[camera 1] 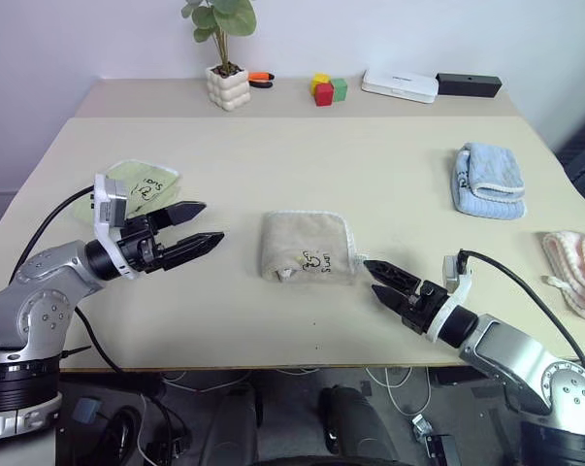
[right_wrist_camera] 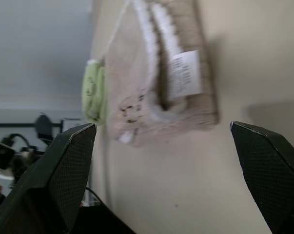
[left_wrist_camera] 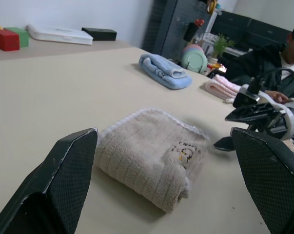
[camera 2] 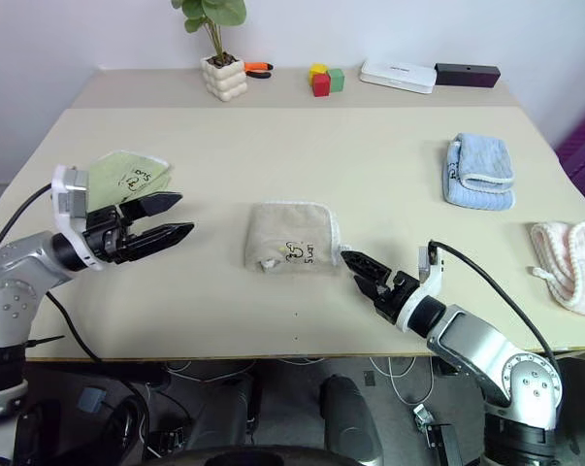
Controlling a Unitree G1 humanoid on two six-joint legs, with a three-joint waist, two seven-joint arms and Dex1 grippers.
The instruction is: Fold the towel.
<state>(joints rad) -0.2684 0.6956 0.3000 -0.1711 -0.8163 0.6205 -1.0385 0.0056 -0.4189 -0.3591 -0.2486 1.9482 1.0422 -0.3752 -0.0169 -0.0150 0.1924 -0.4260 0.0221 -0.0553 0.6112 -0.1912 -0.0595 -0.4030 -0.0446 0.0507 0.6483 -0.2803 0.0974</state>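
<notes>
A folded beige towel [camera 1: 307, 247] lies mid-table [camera 1: 273, 165], its black scribble too small to read. The left gripper [camera 1: 197, 231] and right gripper [camera 1: 379, 279] flank it, fingers wide, holding nothing. The right wrist view shows a white tag [right_wrist_camera: 185, 74] tucked in the fold; the left wrist view catches a seated person [left_wrist_camera: 278, 58], partly cut off.

the towel [camera 1: 307, 248] lies folded mid-table [camera 1: 273, 165], between the left gripper [camera 1: 200, 236] and right gripper [camera 1: 381, 278]. another towel [camera 1: 142, 184] lies behind the left gripper, 2 more [camera 1: 489, 180] [camera 1: 577, 272] at right. a plant pot [camera 1: 228, 85] stands at the back.
</notes>
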